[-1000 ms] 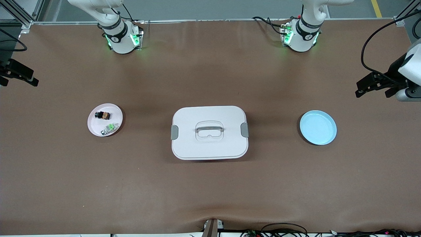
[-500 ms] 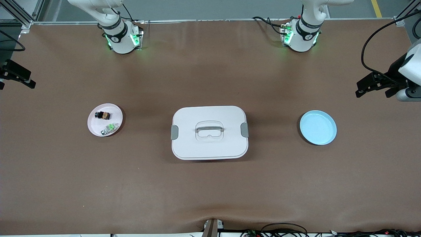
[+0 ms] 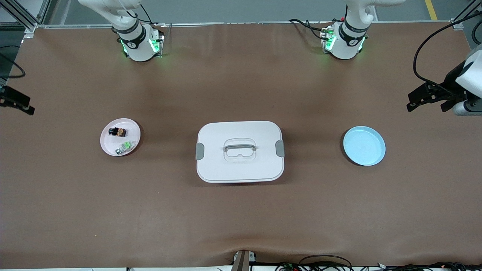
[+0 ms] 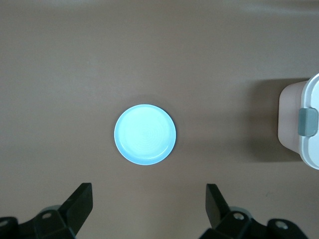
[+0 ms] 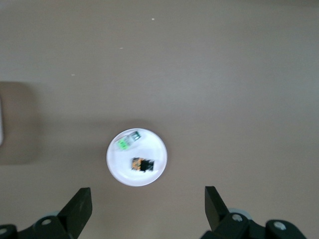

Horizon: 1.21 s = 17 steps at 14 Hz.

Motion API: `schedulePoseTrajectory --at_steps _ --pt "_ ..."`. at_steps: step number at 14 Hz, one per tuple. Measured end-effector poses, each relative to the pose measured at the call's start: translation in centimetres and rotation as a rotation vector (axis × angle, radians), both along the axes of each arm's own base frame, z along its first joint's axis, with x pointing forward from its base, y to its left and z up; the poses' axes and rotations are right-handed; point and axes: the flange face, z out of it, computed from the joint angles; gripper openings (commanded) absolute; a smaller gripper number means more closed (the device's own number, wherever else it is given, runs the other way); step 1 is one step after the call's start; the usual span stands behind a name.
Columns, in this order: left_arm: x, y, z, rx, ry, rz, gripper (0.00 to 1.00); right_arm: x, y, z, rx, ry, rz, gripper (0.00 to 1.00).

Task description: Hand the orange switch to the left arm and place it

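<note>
The orange switch [image 3: 118,131], tiny and black with an orange end, lies in a pink dish [image 3: 109,142] toward the right arm's end of the table. The white lidded box [image 3: 240,165] stands mid-table between that dish and a blue dish [image 3: 364,145]. My right gripper [image 5: 147,191] hangs open and empty high above the table, with the pink dish [image 5: 124,168] and the switch [image 5: 142,164] below it; only one black finger [image 3: 19,102] shows at the front view's edge. My left gripper [image 4: 148,188] hangs open and empty near the blue dish [image 4: 145,135], at the other end [image 3: 425,106].
A small green-and-silver component [image 3: 127,145] shares the pink dish with the switch. The blue dish holds nothing. The box [image 4: 309,124] has grey side latches and a translucent top handle. Cables run along the table's front edge.
The right gripper has slid lower and farther out of the front view at its end of the table. The left gripper and the objects have stayed put.
</note>
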Motion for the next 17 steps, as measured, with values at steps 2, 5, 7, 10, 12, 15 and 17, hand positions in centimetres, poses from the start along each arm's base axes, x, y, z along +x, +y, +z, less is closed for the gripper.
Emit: schedulePoseTrajectory --at_steps 2,5,7,10,12,15,17 --pt "0.0 0.0 0.0 0.000 0.000 0.000 1.00 1.2 -0.3 -2.4 -0.009 0.037 0.001 1.00" --pt "0.0 -0.1 0.0 0.000 -0.001 -0.001 1.00 2.1 -0.5 -4.4 -0.020 0.064 0.007 1.00" --pt "0.0 -0.1 0.1 0.000 -0.002 -0.002 1.00 2.4 -1.0 -5.2 -0.023 0.076 0.001 1.00" --pt "0.0 -0.3 0.1 0.000 -0.001 -0.005 1.00 3.9 -3.0 -8.3 -0.033 0.083 -0.004 1.00" --pt "-0.1 -0.3 0.0 0.000 0.004 -0.005 1.00 4.5 -4.6 -10.5 -0.030 0.103 -0.008 1.00" --pt "-0.2 -0.3 -0.1 0.001 0.017 -0.005 1.00 4.7 -4.9 -13.6 0.006 0.140 -0.033 1.00" --pt "-0.2 -0.3 -0.3 0.001 0.023 -0.006 1.00 4.3 -5.0 -16.7 0.064 0.157 -0.085 1.00"
